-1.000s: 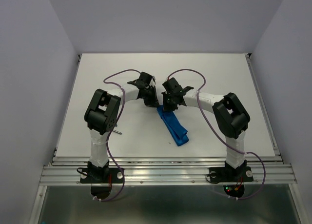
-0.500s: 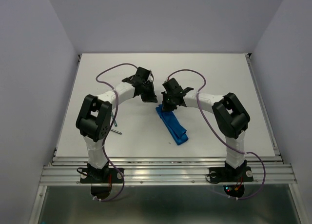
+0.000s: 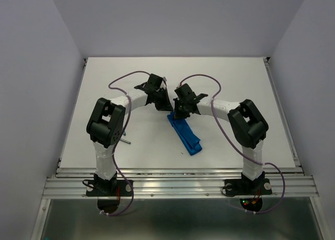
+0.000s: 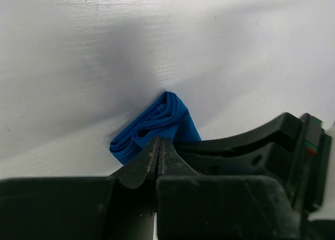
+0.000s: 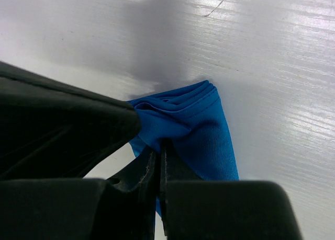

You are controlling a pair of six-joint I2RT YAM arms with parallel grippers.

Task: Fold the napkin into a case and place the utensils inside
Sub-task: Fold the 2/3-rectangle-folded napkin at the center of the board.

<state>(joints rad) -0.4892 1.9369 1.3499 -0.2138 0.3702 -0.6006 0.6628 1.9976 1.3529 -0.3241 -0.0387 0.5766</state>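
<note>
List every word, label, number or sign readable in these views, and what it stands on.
No readable text in any view.
On the folded blue napkin: no print or tag showing.
On the white table: no markings.
At the right arm's base: coloured lights, no characters.

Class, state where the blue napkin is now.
In the top view the napkin lies folded narrow near table centre, its far end at the right gripper, the left gripper just beside.

Our left arm (image 3: pixel 128 100) and right arm (image 3: pixel 222 108): white links, black joints.
We see a purple cable (image 3: pixel 127 73) looping off each; the black bases (image 3: pixel 107 186) at six o'clock carry pale bolt heads, the right one a red-green light (image 3: pixel 245 202); the fingers (image 4: pixel 133 172) are matte black.
</note>
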